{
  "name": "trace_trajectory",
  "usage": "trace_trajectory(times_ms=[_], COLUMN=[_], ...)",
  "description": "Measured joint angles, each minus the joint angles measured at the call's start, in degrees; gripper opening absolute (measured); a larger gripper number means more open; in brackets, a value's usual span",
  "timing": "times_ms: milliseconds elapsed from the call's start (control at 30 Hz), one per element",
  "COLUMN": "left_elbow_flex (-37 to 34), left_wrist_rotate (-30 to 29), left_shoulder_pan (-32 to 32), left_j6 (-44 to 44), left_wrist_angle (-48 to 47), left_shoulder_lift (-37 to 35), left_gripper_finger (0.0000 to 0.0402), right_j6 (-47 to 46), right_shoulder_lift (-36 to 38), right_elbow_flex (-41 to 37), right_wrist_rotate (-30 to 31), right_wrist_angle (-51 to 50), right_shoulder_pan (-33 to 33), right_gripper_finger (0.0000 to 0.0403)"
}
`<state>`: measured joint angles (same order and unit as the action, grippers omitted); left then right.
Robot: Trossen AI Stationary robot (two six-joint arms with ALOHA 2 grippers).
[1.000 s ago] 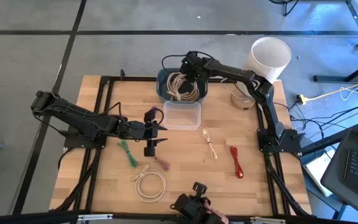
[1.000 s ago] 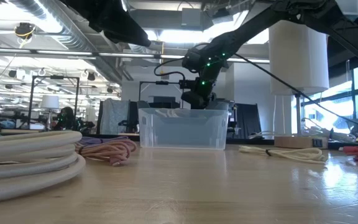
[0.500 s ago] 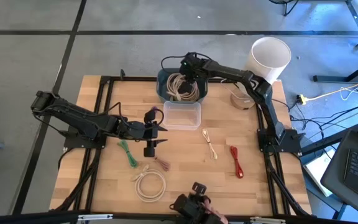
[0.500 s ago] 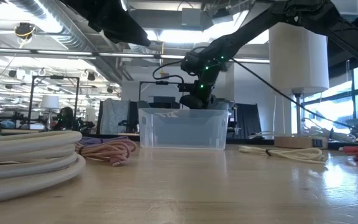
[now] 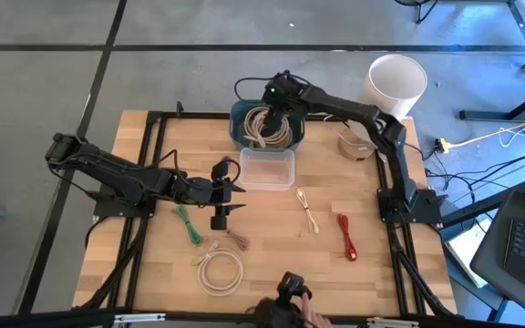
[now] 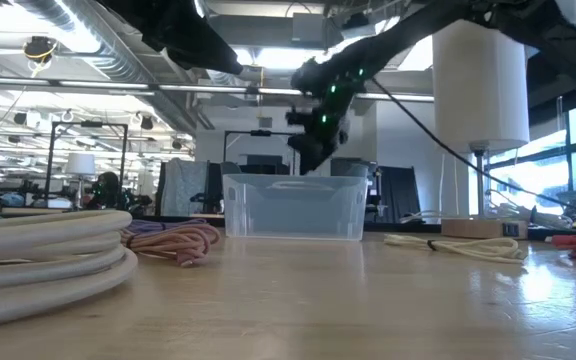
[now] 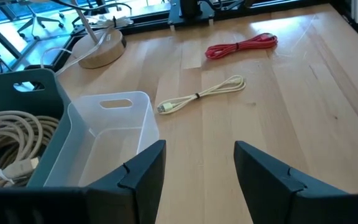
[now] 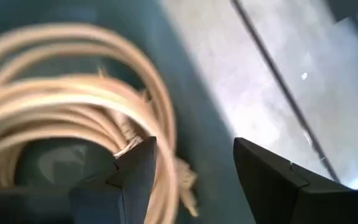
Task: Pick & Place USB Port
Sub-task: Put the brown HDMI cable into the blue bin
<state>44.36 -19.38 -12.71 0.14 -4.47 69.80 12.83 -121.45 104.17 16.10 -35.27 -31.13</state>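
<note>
A coil of beige USB cables lies in the blue bin at the table's far side. My right gripper hangs open just above the bin's far part, nothing between its fingers. My left gripper stands open above the bare table, just near of the clear bin, pointing toward the table's right. A beige USB cable lies flat on the table to its right.
Loose cables lie on the table: green, pink, a white coil, red. A white cylinder and a flat round disc stand at the far right. The table's middle shows bare wood.
My right gripper has opened and gone up a little above the blue bin; the beige coil stays in the bin.
</note>
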Motion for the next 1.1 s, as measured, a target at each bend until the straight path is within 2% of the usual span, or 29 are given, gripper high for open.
trace_trajectory(times_ms=[133,233,400,467,567,700,900,1100], left_elbow_flex=[0.0,0.0,0.0,0.0,0.0,0.0,0.0,0.0], left_wrist_rotate=[1.0,2.2,5.2,6.6,9.1,13.1,21.1,19.2], left_shoulder_pan=[0.0,0.0,0.0,0.0,-0.6,-2.2,-6.9,-14.2], left_j6=[0.0,-0.1,-3.8,-6.1,-9.0,-13.5,-29.9,-41.5], left_wrist_angle=[0.0,0.0,-1.9,-3.5,-6.8,-13.3,-23.2,-24.7], left_shoulder_lift=[0.0,0.0,0.0,0.0,0.0,0.0,0.2,2.9], left_gripper_finger=[0.0184,0.0184,0.0184,0.0184,0.0184,0.0184,0.0184,0.0184], right_j6=[-0.6,-2.5,-10.5,-14.2,-18.3,-23.6,-31.7,-41.8], right_shoulder_lift=[5.0,9.3,13.9,15.0,16.5,18.7,20.8,21.2], right_elbow_flex=[0.1,0.1,0.2,-0.1,-1.5,-4.6,-7.8,-8.9], right_wrist_rotate=[0.0,-1.4,-12.4,-14.0,-12.1,-9.4,-7.5,-1.2], right_wrist_angle=[-3.6,-10.0,-28.2,-36.2,-43.2,-45.0,-45.1,-47.1], right_shoulder_pan=[2.5,5.0,9.7,12.3,17.8,26.0,39.0,50.7], right_gripper_finger=[0.0203,0.0192,0.0173,0.0165,0.0151,0.0134,0.0115,0.0104])
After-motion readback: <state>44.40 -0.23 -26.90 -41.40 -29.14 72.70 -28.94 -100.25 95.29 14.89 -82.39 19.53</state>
